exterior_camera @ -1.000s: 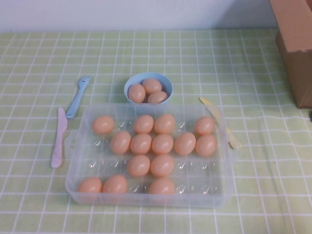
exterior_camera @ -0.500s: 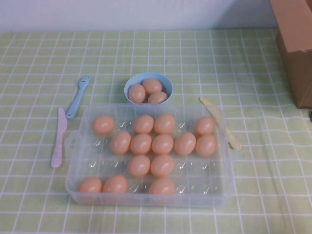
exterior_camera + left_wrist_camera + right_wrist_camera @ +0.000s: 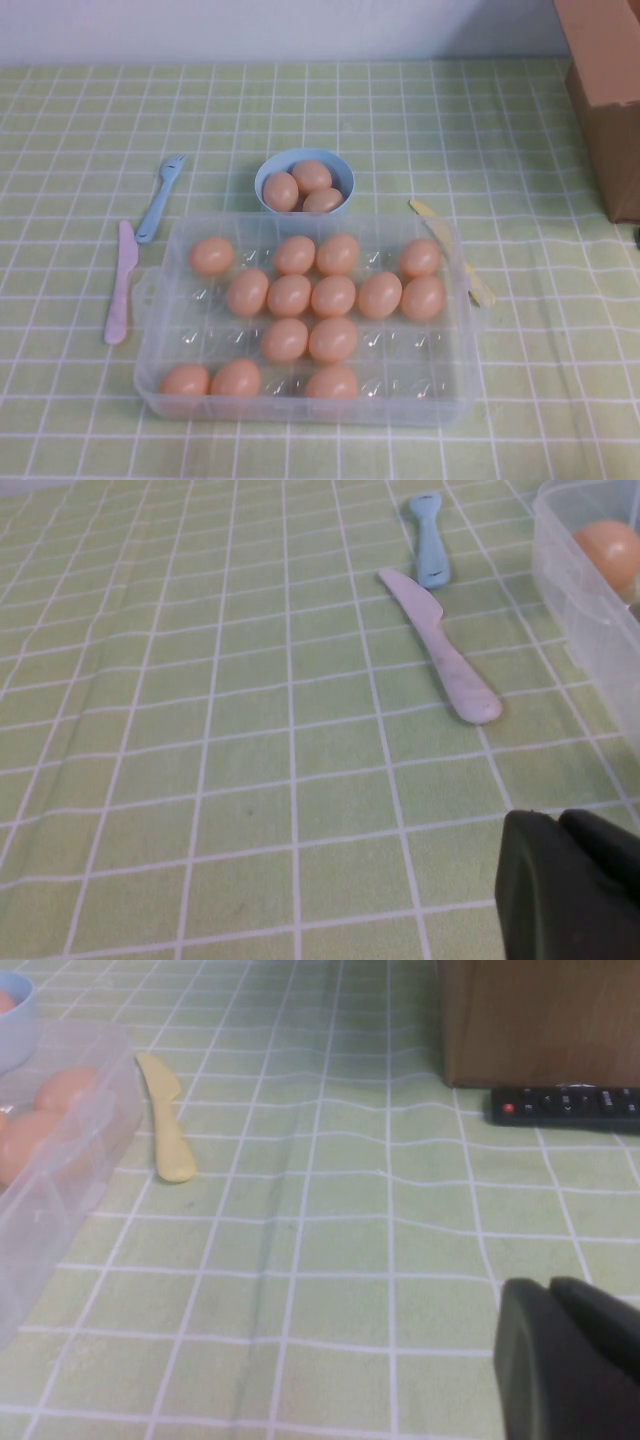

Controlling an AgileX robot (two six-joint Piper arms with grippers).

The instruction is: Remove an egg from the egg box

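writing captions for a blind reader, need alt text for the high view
A clear plastic egg box holding fourteen tan eggs sits on a green checked tablecloth, behind it a light-blue bowl with three more eggs. No gripper is in this view.

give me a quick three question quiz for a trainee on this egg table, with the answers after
1. True or false: the blue bowl sits beyond the egg box, holding three eggs.
2. Which utensil lies on the right of the egg box: A pink knife, B blue fork, C yellow knife?
3. Is the left gripper or the right gripper holding an egg?

Key: 1 true. 2 C. 3 Neither; each shows only in its own wrist view, low over bare tablecloth beside the box.
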